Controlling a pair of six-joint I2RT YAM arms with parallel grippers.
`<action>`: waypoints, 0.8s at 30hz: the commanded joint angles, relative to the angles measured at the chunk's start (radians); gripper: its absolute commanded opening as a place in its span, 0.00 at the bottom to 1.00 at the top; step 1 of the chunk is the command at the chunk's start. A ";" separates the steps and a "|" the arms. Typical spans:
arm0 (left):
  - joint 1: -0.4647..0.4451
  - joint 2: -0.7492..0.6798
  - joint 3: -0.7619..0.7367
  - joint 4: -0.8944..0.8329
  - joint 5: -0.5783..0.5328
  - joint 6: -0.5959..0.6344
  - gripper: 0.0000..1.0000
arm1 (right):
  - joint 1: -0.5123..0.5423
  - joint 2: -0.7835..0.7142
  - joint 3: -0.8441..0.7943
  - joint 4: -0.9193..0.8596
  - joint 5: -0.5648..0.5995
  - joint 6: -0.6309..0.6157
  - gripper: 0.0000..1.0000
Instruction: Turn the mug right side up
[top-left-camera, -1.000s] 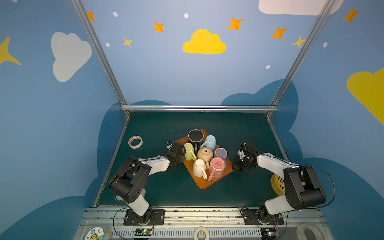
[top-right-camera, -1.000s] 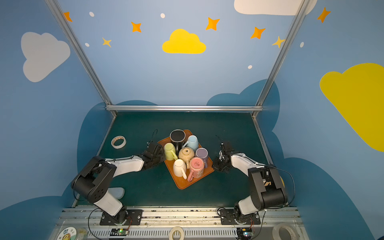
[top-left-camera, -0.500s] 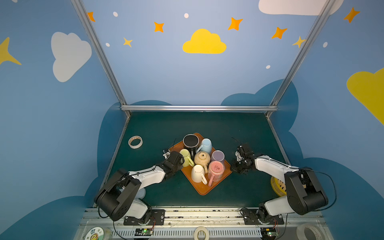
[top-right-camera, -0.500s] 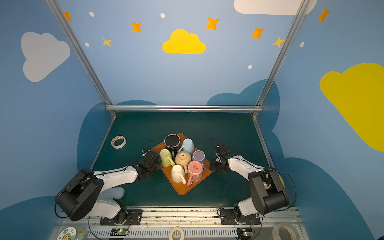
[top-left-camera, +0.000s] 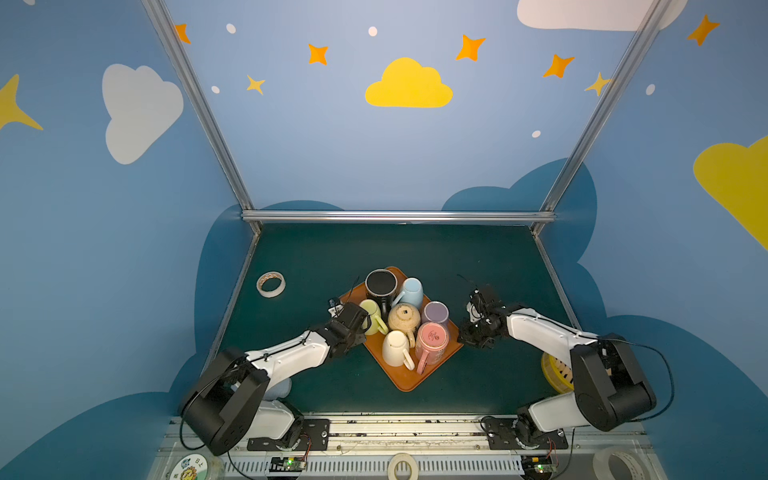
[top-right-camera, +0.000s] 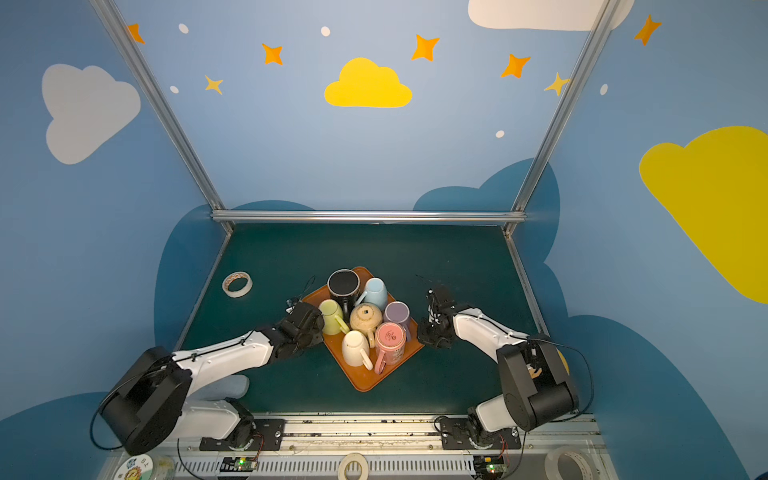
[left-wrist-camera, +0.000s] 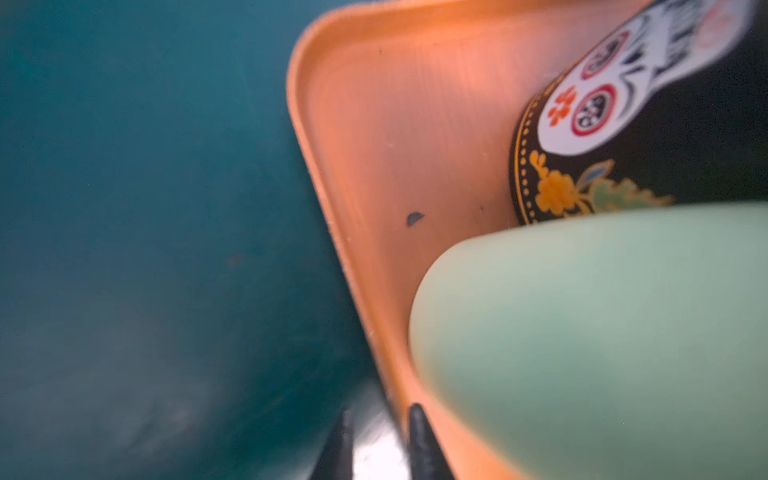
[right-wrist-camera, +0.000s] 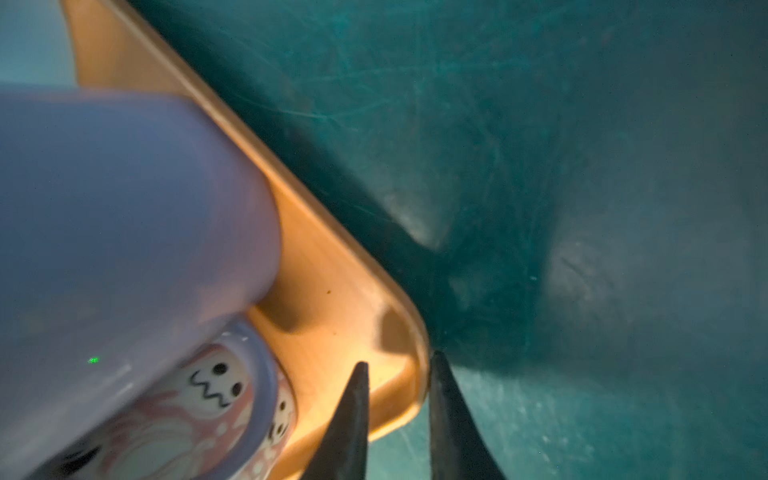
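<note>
At tray (top-left-camera: 409, 384) rim, both jaws loosened

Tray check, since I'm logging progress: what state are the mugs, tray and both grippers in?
Tray: lying flat.
Green mug: inverted.
Blue mug: inverted.
Beige mug: inverted.
Purple mug: inverted.
Pink mug: inverted.
White mug: inverted.
Black mug: cannot tell.
Left gripper: open.
Right gripper: open.

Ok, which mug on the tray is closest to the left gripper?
The pale green mug, at the left edge of the tray, right beside the left gripper. The black mug stands behind it, the white mug nearer the front.
</note>
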 joint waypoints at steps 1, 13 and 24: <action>0.013 -0.069 0.042 -0.117 -0.041 0.041 0.35 | -0.004 -0.036 0.045 -0.066 0.012 -0.036 0.27; 0.038 -0.333 0.131 -0.303 0.059 0.207 0.79 | -0.028 -0.191 0.072 -0.123 0.076 -0.121 0.53; -0.077 -0.343 0.306 -0.530 0.068 0.330 0.96 | -0.026 -0.378 0.003 -0.074 0.084 -0.126 0.59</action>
